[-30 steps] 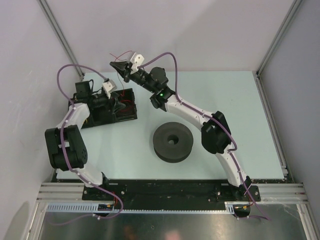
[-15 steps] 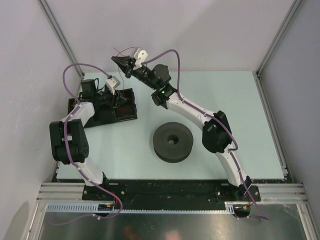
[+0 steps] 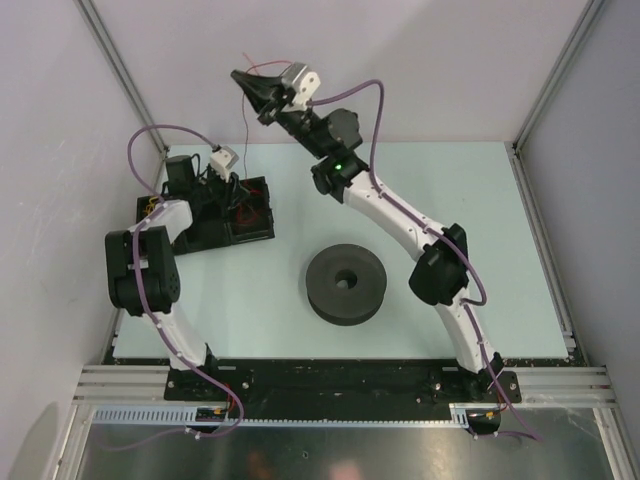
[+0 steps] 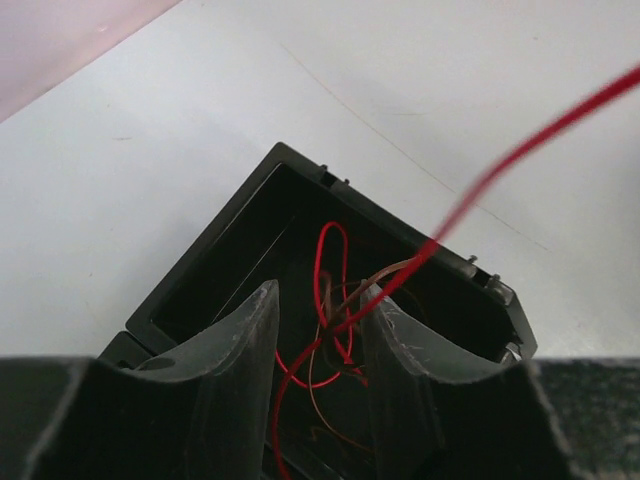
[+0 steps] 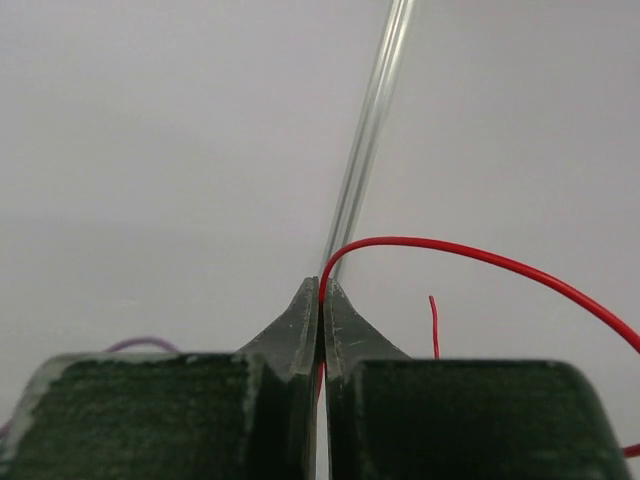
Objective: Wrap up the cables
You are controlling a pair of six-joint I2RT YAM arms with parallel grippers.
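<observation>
Cables (image 4: 433, 241) red; box (image 4: 225, 240) black; spool (image 3: 330, 300) dark grey; table (image 3: 480, 220) pale mint; walls (image 3: 400, 60) pale grey.

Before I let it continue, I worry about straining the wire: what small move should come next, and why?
Probably draw the right end effector, shut on the red wire, gently further from the black box. The wire's loops lie tangled in it under the open left end effector, and the spool is bare.
</observation>
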